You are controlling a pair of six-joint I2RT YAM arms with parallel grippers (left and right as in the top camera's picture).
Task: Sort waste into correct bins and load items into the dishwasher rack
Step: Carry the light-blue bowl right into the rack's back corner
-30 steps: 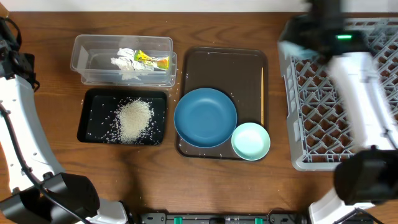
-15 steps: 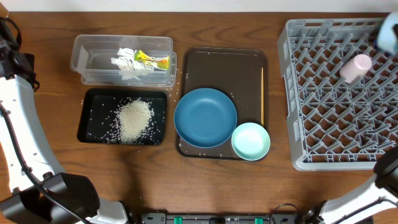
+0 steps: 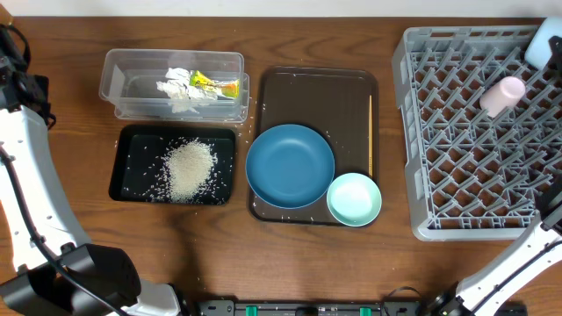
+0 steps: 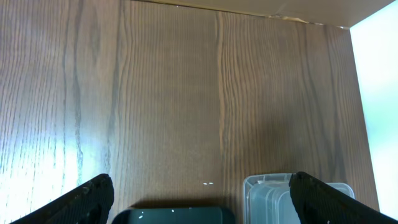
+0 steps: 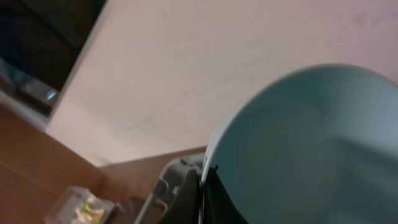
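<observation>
Now the held mint bowl point(image 5: 311, 143) is hanging at the far right corner of the grey dishwasher rack point(image 3: 457, 140), and the right gripper point(image 5: 206, 182) appears to be pinching its rim between dark fingers. A second ago the right arm was lying across the rack with the bowl near its far left corner. It has since swung clear to the right edge, uncovering the pink cup point(image 3: 502, 95), which is lying on its side in the grid. So the bowl is crossing the rack and is not yet seated, and placing it looks like the step in hand.

The second mint bowl point(image 3: 354, 198), the blue plate point(image 3: 290, 165) and the chopsticks point(image 3: 371, 132) are still waiting on the brown tray point(image 3: 307, 92). The waste looks sorted: tissue point(image 3: 176, 90) and wrapper point(image 3: 215, 85) are sitting in the clear container point(image 3: 132, 83), and rice point(image 3: 189, 168) in the black tray point(image 3: 127, 167). The left gripper point(image 4: 199, 199) is hovering, spread wide and empty, at the table's far left.
</observation>
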